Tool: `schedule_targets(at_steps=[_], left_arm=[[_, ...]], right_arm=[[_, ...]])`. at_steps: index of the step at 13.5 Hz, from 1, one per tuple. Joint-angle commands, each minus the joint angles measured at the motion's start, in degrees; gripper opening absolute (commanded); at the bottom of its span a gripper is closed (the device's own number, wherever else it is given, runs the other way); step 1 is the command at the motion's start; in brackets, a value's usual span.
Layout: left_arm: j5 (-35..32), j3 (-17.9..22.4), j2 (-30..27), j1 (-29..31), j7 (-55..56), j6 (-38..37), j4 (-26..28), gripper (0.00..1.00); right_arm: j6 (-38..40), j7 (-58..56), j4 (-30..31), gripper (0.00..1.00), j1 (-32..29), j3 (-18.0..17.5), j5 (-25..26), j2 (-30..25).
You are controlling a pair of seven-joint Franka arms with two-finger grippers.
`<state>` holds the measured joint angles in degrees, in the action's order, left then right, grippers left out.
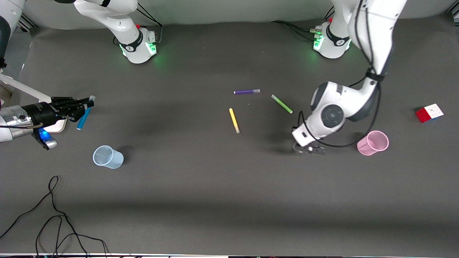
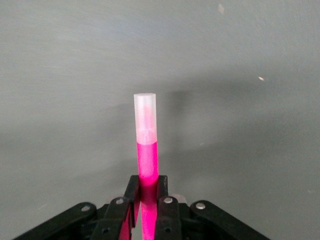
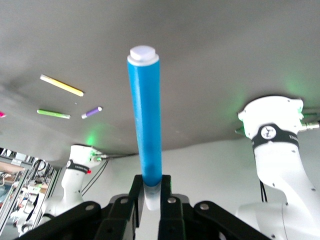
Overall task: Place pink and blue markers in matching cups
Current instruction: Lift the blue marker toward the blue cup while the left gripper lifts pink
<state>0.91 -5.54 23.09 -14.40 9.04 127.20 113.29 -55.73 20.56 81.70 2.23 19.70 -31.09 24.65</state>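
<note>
Nearest my front camera, a thin black cable [image 1: 53, 215] loops loosely over the matte dark-grey worktop [image 1: 215, 200]. Above it in that view I see the blue cup [image 1: 107, 157], a small translucent tumbler with a fine mesh look, standing upright toward the right arm's end of the worktop. At about the same depth, toward the left arm's end, the pink cup [image 1: 373, 143] shows the same ribbed, see-through plastic with its round mouth turned up toward the camera.

Just beside the pink cup I have the left tool [image 1: 310, 148] low over the worktop. In my left wrist view its black fingers [image 2: 131, 197] are clamped on the pink marker [image 2: 146, 155], a slim glossy magenta cylinder ending in a paler, frosted cap.

Farther from the camera, mid-worktop, lie three loose pens: a yellow marker [image 1: 234, 120], then a green marker [image 1: 282, 104], then a purple marker [image 1: 246, 91] with a pale tip, all apart from one another. A small colour-tiled cube [image 1: 429, 113] sits near the left arm's end.

The right tool [image 1: 86, 105] is over the right arm's end of the worktop, above and apart from the blue cup. It grips the blue marker [image 3: 148, 130], a smooth round blue barrel with a flat white end, pinched at its upper end between the fingers [image 3: 134, 195].
</note>
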Motion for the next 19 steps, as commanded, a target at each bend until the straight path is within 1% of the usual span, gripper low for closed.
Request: schedule_targets(at_steps=[1,3,4,5,8,10,11,12,14,16,17,19], left_arm=[[0.3,-0.1,-6.2,5.5,0.4,-16.0,-6.9,0.05],[-0.6,0.1,-8.8,9.1,0.4,-25.0,-12.3,0.05],[-0.8,1.3,-9.8,11.2,-0.3,-27.2,-14.0,0.05],[-0.8,2.2,-10.8,13.5,-1.6,-28.7,-15.8,0.05],[-1.2,2.8,-10.4,19.7,-9.7,-35.2,-19.4,0.04],[-4.1,2.7,-9.7,21.9,-12.9,-38.6,-20.5,0.02],[-6.3,2.7,-8.3,21.8,-13.3,-41.1,-22.3,0.01],[-8.1,2.6,-5.5,21.4,-13.3,-44.6,-25.5,0.01],[-8.8,2.6,2.4,21.3,-14.3,-53.2,-34.8,0.01],[-9.2,2.6,9.7,21.3,-15.6,-60.5,-42.8,0.01],[-9.3,2.6,12.3,21.3,-15.6,-62.5,-45.2,0.01],[-9.4,2.6,14.8,21.3,-17.0,-63.0,-46.0,0.01]], right_arm=[[3.9,-6.0,-0.4,0.0,-2.1,0.0,-1.5,2.6],[4.4,-7.6,0.8,0.0,-3.8,0.0,-1.5,3.4],[4.4,-7.6,0.5,0.0,-4.3,0.0,-2.0,5.4],[4.1,-7.5,0.5,0.0,-4.5,0.1,-3.4,6.2],[-0.6,-6.6,0.7,0.0,-6.8,0.2,-9.5,9.2],[-3.6,-6.6,0.6,0.0,-6.6,0.1,-11.1,10.8],[-5.2,-6.6,0.6,0.0,-6.5,0.1,-12.2,11.8],[-6.9,-6.7,0.6,0.0,-6.1,0.0,-13.0,13.1],[-8.8,-7.5,0.4,0.0,-5.9,-0.2,-13.2,15.3],[-10.4,-7.6,0.4,0.0,-5.9,-0.2,-13.2,17.2],[-10.8,-8.7,0.3,0.0,-6.3,-0.3,-13.2,18.3],[-11.5,-11.6,0.1,0.0,-6.5,-0.2,-14.0,19.7]])
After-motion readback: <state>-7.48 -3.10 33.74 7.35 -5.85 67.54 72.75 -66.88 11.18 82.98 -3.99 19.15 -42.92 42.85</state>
